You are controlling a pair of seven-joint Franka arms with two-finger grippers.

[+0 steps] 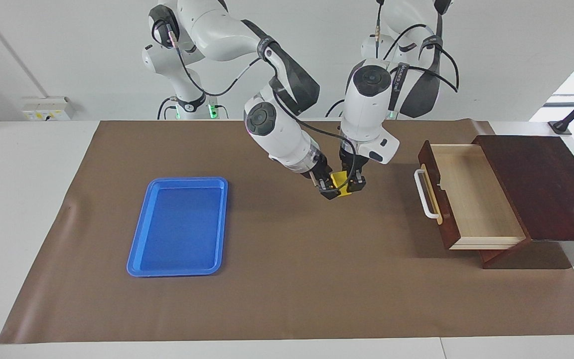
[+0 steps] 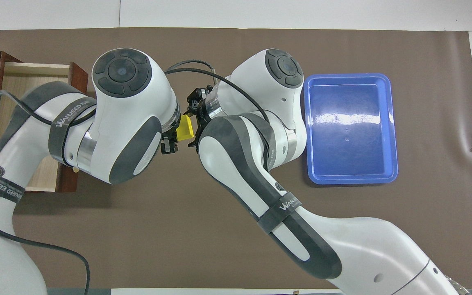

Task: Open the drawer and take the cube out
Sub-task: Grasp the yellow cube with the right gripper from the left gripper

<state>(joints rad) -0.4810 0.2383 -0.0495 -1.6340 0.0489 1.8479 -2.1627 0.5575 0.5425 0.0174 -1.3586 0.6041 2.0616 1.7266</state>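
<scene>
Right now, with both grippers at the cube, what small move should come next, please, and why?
Probably close the right gripper fully on the cube before the left gripper lets go: the cube hangs in mid-air between them, over the mat, outside the open drawer.

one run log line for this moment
drawer: open, empty | cube: midair between both grippers | left gripper: shut on cube | right gripper: at cube | tray: empty

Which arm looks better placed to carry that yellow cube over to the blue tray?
Probably the right. Both grippers, left and right, meet at the cube in mid-air, and the tray lies toward the right arm's end of the table.
</scene>
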